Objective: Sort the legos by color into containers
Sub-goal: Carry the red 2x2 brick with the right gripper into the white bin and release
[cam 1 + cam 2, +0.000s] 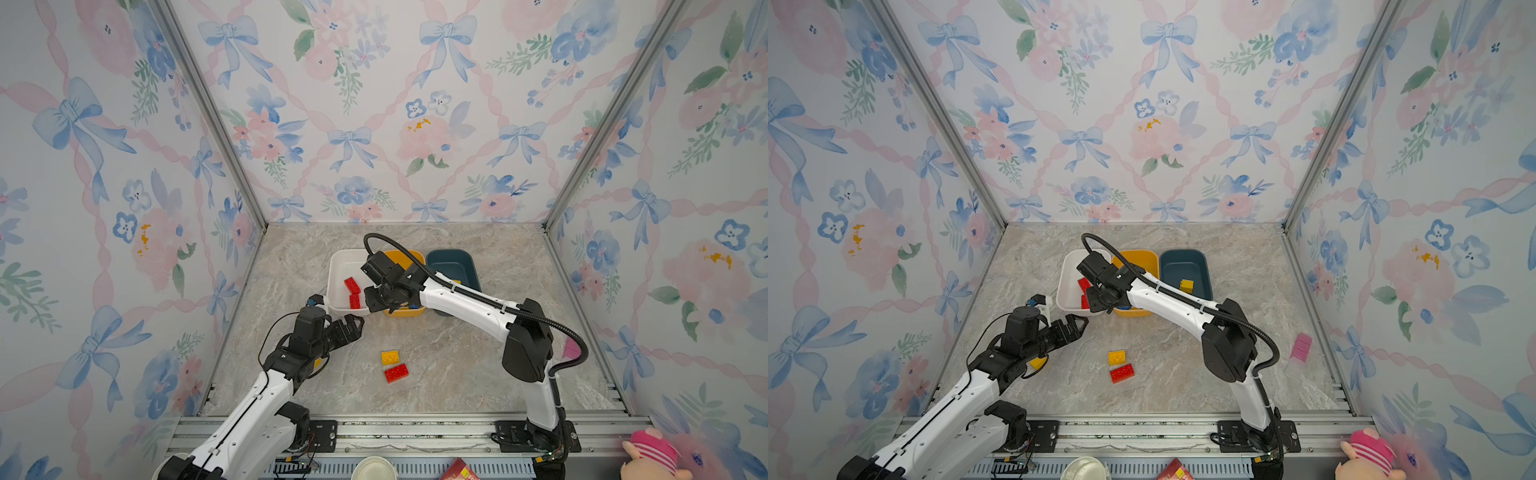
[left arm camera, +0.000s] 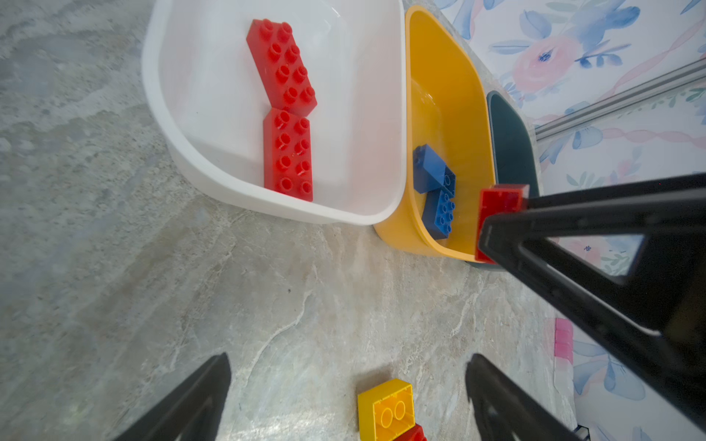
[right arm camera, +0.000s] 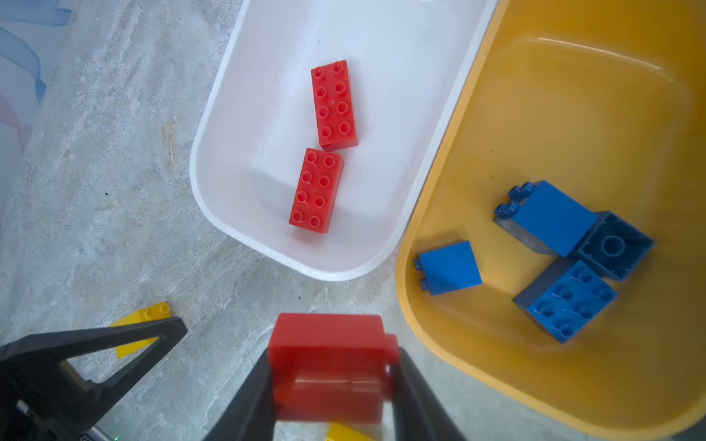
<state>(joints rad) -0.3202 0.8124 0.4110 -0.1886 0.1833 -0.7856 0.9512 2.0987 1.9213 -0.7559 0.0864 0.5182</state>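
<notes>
The right tool (image 3: 332, 382) clamps a red brick (image 3: 328, 343) just short of the near rims, where the white tub (image 3: 198, 152) meets the yellow tub (image 3: 405, 305) — two red bricks (image 3: 335, 103) lie inside the white one. The left tool (image 1: 352, 325) gapes wide, holding nothing, beside the white tub's corner — open desk (image 1: 457, 374) lies around it.

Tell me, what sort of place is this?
Likely a robot test booth, not a home: wallpapered panels in a metal frame, a left arm and right arm bolted to a front rail, toy bricks and tubs.

L pincer (image 2: 347, 361) wide, R pincer (image 3: 333, 368) tight.
</notes>
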